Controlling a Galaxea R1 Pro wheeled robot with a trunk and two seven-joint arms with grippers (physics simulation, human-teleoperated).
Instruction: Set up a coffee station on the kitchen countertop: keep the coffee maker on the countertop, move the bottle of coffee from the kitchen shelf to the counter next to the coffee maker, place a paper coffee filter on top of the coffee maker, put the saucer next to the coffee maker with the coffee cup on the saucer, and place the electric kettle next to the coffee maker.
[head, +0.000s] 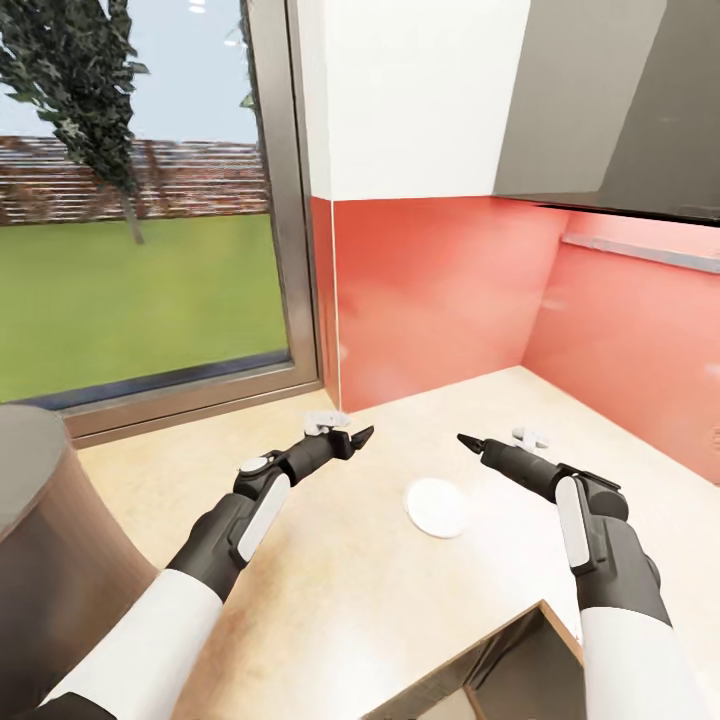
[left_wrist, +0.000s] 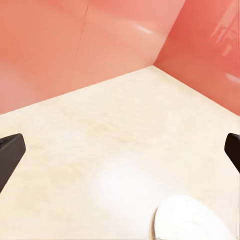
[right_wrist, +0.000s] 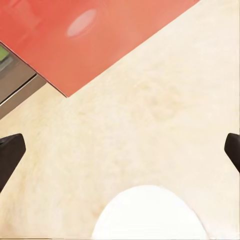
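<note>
A white round saucer (head: 437, 507) is seen lying flat on the beige desk (head: 330, 590). Because it is a disc, no long axis and no pointing direction can be told; its flat face is turned upward. Nothing is resting on the saucer.

The saucer is placed between the two arms, a little nearer to the robot than both tips. The left pincer (head: 352, 438) is held above the desk, beyond the saucer and to its left, and it is not touching it. The right pincer (head: 472, 443) is held beyond the saucer and slightly to its right, also apart from it. In the left wrist view the saucer (left_wrist: 192, 220) is shown at the frame edge, with the two dark fingertips (left_wrist: 10, 152) spread wide at both sides, so the left pincer is open. In the right wrist view the saucer (right_wrist: 150, 212) is seen midway between the fingertips (right_wrist: 10, 150), which are also spread wide, so the right pincer is open and holds nothing.

Beyond the saucer, bare desk runs up to the red wall panels (head: 440, 290), which meet in a corner. To the left of the saucer a window (head: 140, 200) is set above the desk. Nearer to the robot than the saucer, the front edge of the desk is cut at an angle.
</note>
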